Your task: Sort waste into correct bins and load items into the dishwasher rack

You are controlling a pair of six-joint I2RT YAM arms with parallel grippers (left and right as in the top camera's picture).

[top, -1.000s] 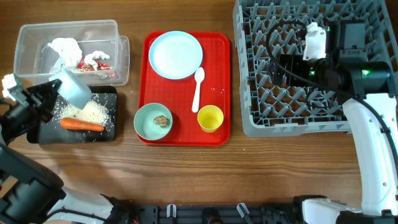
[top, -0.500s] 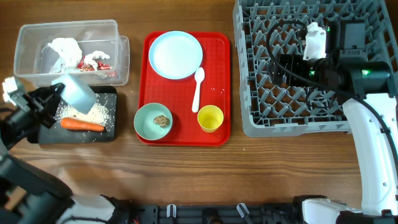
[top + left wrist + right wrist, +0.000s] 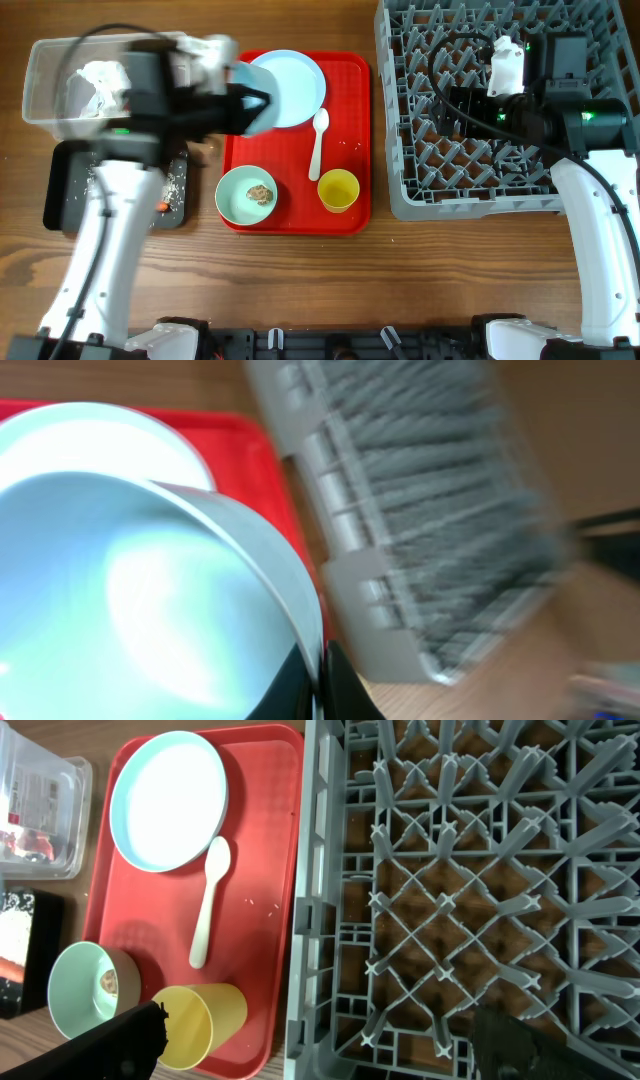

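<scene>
The grey plastic rack (image 3: 404,120), a grid of upright pegs, sits at the right, with the right gripper (image 3: 320,1038) spread wide above it. The glossy red tray (image 3: 352,130) carries a round pale-blue plate (image 3: 295,85). The left gripper (image 3: 318,688) pinches the rim of a smooth light-blue bowl (image 3: 130,590) (blurred overhead) over the tray's left edge.

left arm (image 3: 100,235): white shell, black joints, green light (image 3: 120,130) | right arm (image 3: 600,250): same | thin black cables (image 3: 600,185)
</scene>
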